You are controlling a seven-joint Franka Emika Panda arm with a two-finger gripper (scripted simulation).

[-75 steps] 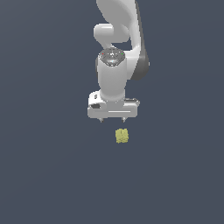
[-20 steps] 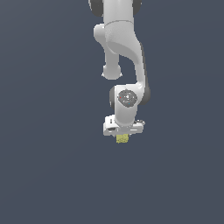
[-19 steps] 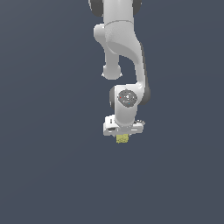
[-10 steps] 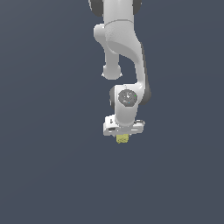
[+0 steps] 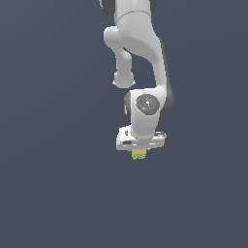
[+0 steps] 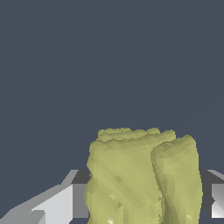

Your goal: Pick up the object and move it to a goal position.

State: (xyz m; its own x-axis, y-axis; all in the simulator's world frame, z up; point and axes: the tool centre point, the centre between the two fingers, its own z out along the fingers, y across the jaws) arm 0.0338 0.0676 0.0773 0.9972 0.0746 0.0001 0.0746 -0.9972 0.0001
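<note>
The object (image 5: 139,155) is a small pale yellow-green lumpy block just above the dark grey floor, peeking out from under the white hand. My gripper (image 5: 141,149) is lowered straight over it, and the hand's wide body hides the fingers in the exterior view. In the wrist view the object (image 6: 140,175) fills the space between the two fingers (image 6: 59,203), whose dark pads sit against its two sides. The gripper (image 6: 144,208) is shut on it. The block is a little off the floor.
A plain dark grey floor (image 5: 53,193) spreads all around. The white arm (image 5: 140,53) rises above the hand toward the top of the exterior view. Nothing else shows.
Since 3.8 s ago the arm has come down over the block, which has moved slightly to the right. Over the last second the hand and the block shift slightly to the right.
</note>
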